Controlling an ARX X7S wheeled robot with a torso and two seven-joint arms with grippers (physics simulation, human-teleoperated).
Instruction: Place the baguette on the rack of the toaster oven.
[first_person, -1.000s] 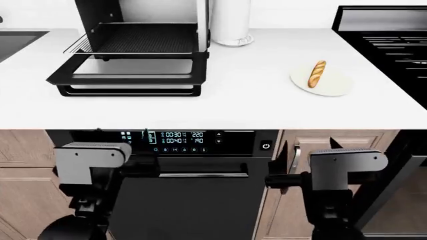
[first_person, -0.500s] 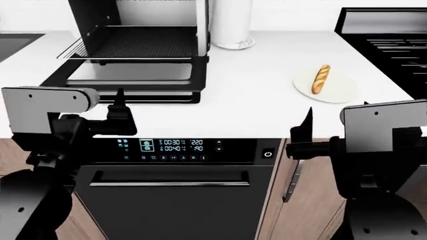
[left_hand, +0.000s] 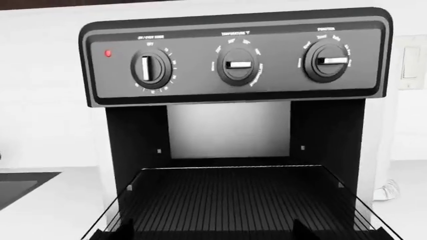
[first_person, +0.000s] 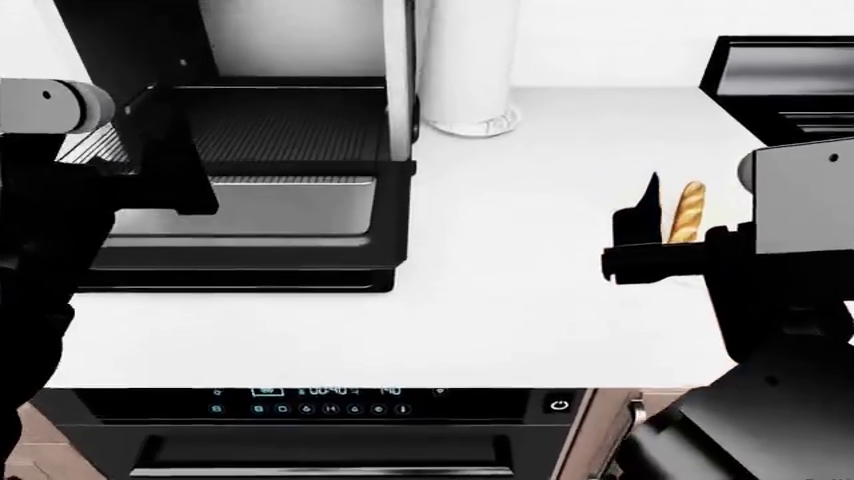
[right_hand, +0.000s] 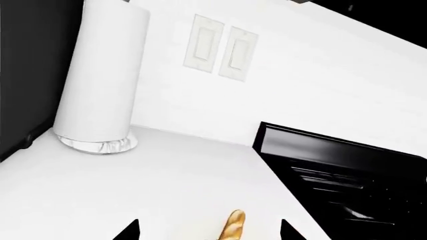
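Note:
The baguette (first_person: 687, 212) lies golden-brown on a white plate on the counter at the right, just beyond my right gripper (first_person: 650, 225). In the right wrist view the baguette (right_hand: 233, 225) sits between the open fingertips (right_hand: 130, 231), nearer the right one, untouched. The black toaster oven (first_person: 267, 130) stands at the back left with its glass door (first_person: 240, 215) dropped open. Its wire rack (first_person: 287, 125) is pulled forward. My left gripper (first_person: 167, 150) hovers in front of the oven's left side, open and empty. The left wrist view looks into the oven (left_hand: 233, 55) over the rack (left_hand: 233, 200).
A white paper towel roll (first_person: 467, 60) stands right of the toaster oven, also in the right wrist view (right_hand: 100, 75). A black stove (first_person: 787, 90) is at the far right. A built-in oven's display (first_person: 320, 390) sits under the counter edge. Wall switches (right_hand: 220, 46) are behind.
Both arms have risen from below the counter to counter height. The left gripper is now before the toaster oven, the right beside the baguette. The head view has moved up and closer.

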